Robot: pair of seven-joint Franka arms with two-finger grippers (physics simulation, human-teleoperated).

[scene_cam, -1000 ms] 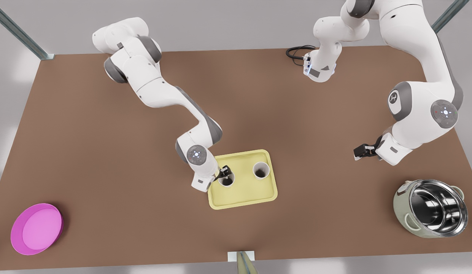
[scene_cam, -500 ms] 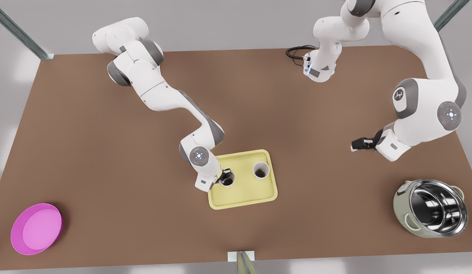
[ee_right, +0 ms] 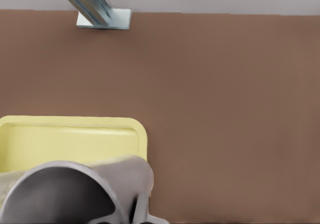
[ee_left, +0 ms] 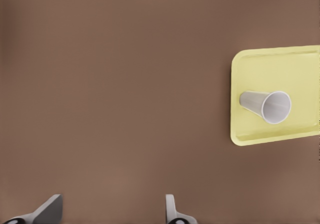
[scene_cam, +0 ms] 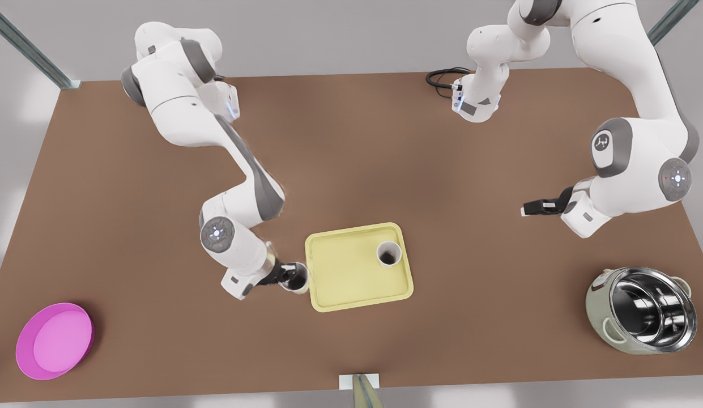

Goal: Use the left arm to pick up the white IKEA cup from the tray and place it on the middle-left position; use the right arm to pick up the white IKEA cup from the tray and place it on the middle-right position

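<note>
- The tray (scene_cam: 351, 277) lies on the counter (scene_cam: 385, 141), near the middle of its front edge.
- The tray cup (scene_cam: 388, 253) stands upright in the tray's back corner, on the front view's right.
- The held cup (scene_cam: 295, 277) is just beside the tray's edge on the front view's left, off the tray, gripped by the right hand (scene_cam: 288, 276).
- The left hand (scene_cam: 525, 211) waits over bare counter, well apart from the tray, on the front view's right.
- The dish (scene_cam: 54, 340) sits in the front corner on the front view's left, and the pot (scene_cam: 640, 310) in the front corner on the right.
</note>
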